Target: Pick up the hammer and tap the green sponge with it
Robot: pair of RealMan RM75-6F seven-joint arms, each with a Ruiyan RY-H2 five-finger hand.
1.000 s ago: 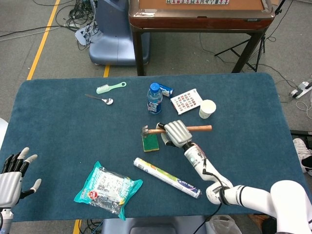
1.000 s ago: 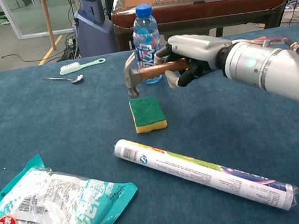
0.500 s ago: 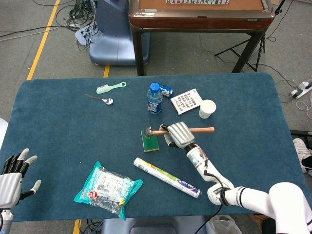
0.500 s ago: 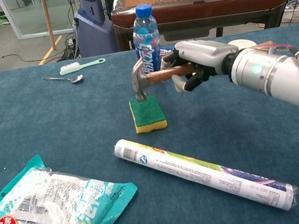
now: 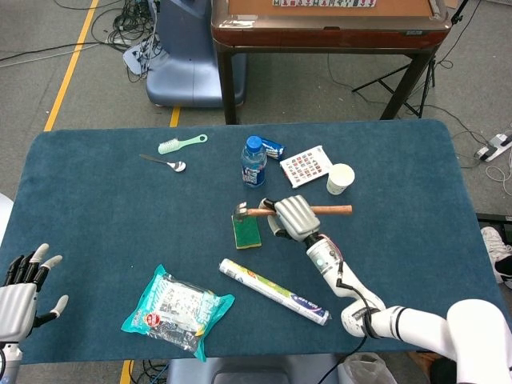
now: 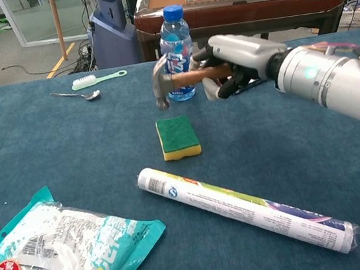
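Observation:
My right hand point(image 5: 294, 218) point(image 6: 236, 63) grips the wooden handle of the hammer point(image 5: 254, 213) point(image 6: 170, 82). The metal head hangs in the air just above the far end of the green sponge point(image 5: 246, 232) point(image 6: 177, 137), not touching it. The sponge lies flat on the blue table, green face up with a yellow underside. The handle's free end point(image 5: 338, 210) sticks out to the right of the hand. My left hand point(image 5: 22, 290) hovers above the table's near left corner with fingers spread, holding nothing.
A water bottle point(image 5: 254, 162) point(image 6: 175, 46) stands just behind the hammer. A foil-wrapped roll point(image 5: 274, 291) point(image 6: 247, 209) lies in front of the sponge and a snack bag point(image 5: 177, 309) at near left. A paper cup point(image 5: 340, 178), card point(image 5: 306, 166), brush point(image 5: 181, 143) and spoon point(image 5: 164, 162) lie further back.
The hammer head dropped onto the sponge's far end half a second ago and has since risen clear of it again. The left hand stayed put.

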